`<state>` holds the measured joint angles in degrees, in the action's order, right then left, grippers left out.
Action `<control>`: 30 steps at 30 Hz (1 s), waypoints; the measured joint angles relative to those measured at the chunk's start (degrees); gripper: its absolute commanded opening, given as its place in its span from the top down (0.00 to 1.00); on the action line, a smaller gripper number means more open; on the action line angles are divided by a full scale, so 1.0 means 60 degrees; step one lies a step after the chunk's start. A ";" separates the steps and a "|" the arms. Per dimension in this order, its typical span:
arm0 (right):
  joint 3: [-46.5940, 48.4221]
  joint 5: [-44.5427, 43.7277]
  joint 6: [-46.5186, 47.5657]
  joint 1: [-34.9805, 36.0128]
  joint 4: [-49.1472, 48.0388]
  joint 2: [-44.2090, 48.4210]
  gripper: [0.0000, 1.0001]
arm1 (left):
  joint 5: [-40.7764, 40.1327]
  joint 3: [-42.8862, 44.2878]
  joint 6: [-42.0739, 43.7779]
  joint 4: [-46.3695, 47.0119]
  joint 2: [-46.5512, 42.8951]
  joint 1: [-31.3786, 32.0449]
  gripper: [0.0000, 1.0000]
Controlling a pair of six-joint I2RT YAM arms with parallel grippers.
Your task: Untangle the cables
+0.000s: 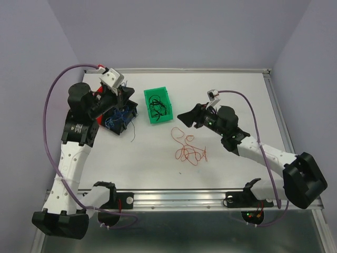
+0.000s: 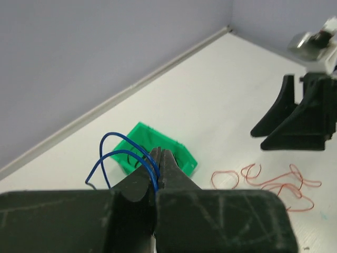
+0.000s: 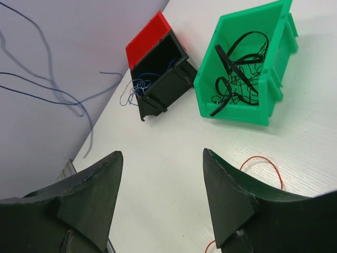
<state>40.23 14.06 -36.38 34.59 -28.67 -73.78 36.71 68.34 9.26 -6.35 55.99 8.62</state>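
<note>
Partly hidden: blue cable (image 2: 112, 134) inside left gripper (image 2: 160, 153).

Three views: one high over the tabletop (image 1: 221, 174), two riding low behind each hand.

The top camera looks steeply down from behind the near edge, far enough back to take in the whole surface. The left wrist camera sits close behind the left hand (image 2: 159, 154) and faces past its tips to the green bin (image 2: 181, 155), with the right hand (image 2: 257, 139) farther ahead. The right wrist camera looks out between its own fingers toward that bin and a dark bin (image 3: 158, 100) beyond. All three views share the green bin.
</note>
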 measured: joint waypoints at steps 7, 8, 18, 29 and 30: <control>0.0000 -0.0066 0.0022 0.0000 0.0142 0.0306 0.32 | 0.0149 -0.1038 0.1177 -0.0933 -0.0182 -0.0769 1.00; 0.0000 -0.0066 0.0022 0.0000 0.0171 0.0321 0.33 | 0.0208 -0.1169 0.1253 -0.0962 -0.0219 -0.0863 1.00; 0.0000 -0.0062 0.0087 0.0000 0.0219 0.0277 0.33 | 0.1322 -0.1271 0.1596 -0.0911 0.0827 -0.1807 1.00; 0.0000 -0.0058 0.0135 0.0000 0.0280 0.0215 0.33 | 0.2430 -0.0229 0.1592 -0.0459 0.2951 -0.2969 1.00; 0.0000 -0.0055 0.0135 0.0000 0.0284 0.0215 0.33 | 0.2568 -0.0131 0.1596 -0.0393 0.3209 -0.3118 1.00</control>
<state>40.23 13.74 -35.57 34.59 -26.96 -72.49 52.12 67.55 18.83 -8.71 75.24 -10.09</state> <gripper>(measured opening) 0.674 0.055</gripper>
